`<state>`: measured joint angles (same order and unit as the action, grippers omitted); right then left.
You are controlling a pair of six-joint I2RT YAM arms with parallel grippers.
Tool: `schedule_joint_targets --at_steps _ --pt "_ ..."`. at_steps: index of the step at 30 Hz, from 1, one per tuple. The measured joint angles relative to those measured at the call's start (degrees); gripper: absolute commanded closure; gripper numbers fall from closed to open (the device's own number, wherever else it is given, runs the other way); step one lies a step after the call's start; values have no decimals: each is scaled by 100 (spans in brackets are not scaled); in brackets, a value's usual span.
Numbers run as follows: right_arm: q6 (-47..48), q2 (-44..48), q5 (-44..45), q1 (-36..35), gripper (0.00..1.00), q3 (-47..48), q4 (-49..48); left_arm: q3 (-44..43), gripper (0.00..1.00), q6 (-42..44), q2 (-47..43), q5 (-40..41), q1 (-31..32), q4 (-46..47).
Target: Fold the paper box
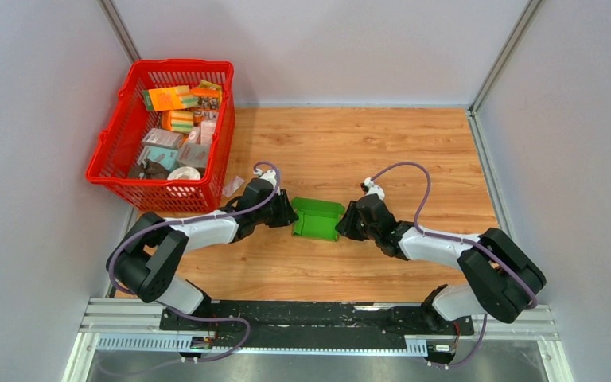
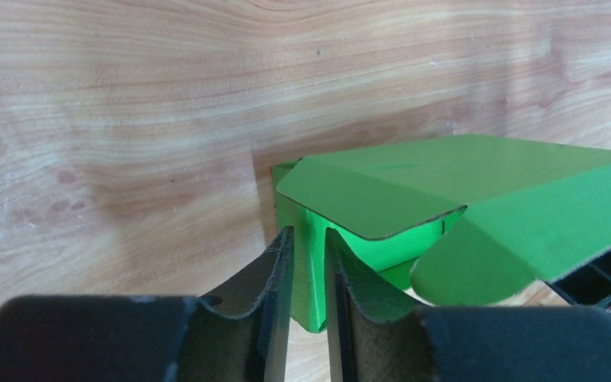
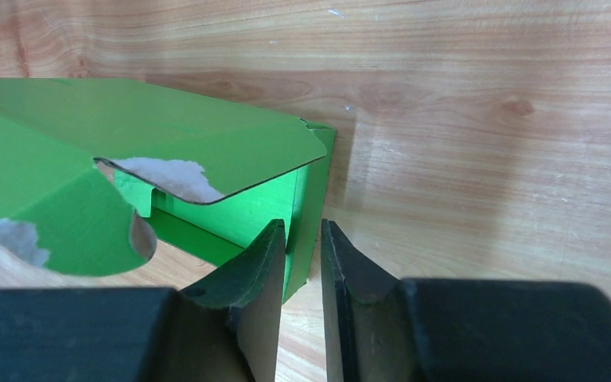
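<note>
The box (image 1: 318, 219) lies mid-table (image 1: 350, 143), between my two grippers and well clear of everything else. I judge it a good half done: the tray is formed, with the end walls up and a floor between them. The lid (image 2: 414, 183) is not down, though. It slopes open above the tray, and its rounded tuck flap (image 2: 477, 263) hangs free outside instead of sitting behind a wall. What is left, as I read it, is to press the lid flat and tuck that flap in.

My left gripper (image 1: 290, 213) is at the box's left end. Its jaws are almost together, with the end wall in the narrow gap, but I cannot tell whether they truly pinch it. My right gripper (image 1: 346, 223) is at the opposite end. Its jaws are slightly parted at the wall's corner, and wood shows beside the card in the gap, so I judge nothing is gripped there.

The lid's upper side shows torn white patches (image 3: 167, 175) where the green skin has peeled. That card may crease badly or catch while tucking.

A red basket (image 1: 183, 64) of small packages (image 1: 175, 119) sits at the far left, well apart and no obstacle. What is really in the way is me: both grippers crowd the ends, right under the lid's swing.
</note>
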<state>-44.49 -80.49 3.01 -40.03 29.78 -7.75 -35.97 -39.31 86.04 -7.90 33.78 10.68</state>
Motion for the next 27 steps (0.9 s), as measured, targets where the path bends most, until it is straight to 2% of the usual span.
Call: schedule_joint_targets --at_steps 10,12,16,17,20,23,27 --pt "-2 -291 -125 0 79 118 -101 -214 76 116 367 -20 -4 -111" --pt "-2 -328 -151 0 81 131 -125 -234 81 116 431 -22 -4 -109" --pt "-7 -356 -173 2 91 138 -170 -372 100 164 474 181 94 -289" --pt "-11 -365 -175 7 92 138 -181 -457 100 210 503 304 146 -400" --pt "-31 -385 -155 20 96 146 -201 -920 100 409 671 1086 516 -1008" --pt "-76 -415 -129 33 95 157 -205 -1722 100 490 1139 2317 1027 -1711" --pt "-144 -466 -50 35 88 186 -243 -2347 100 422 1613 3373 1366 -2061"
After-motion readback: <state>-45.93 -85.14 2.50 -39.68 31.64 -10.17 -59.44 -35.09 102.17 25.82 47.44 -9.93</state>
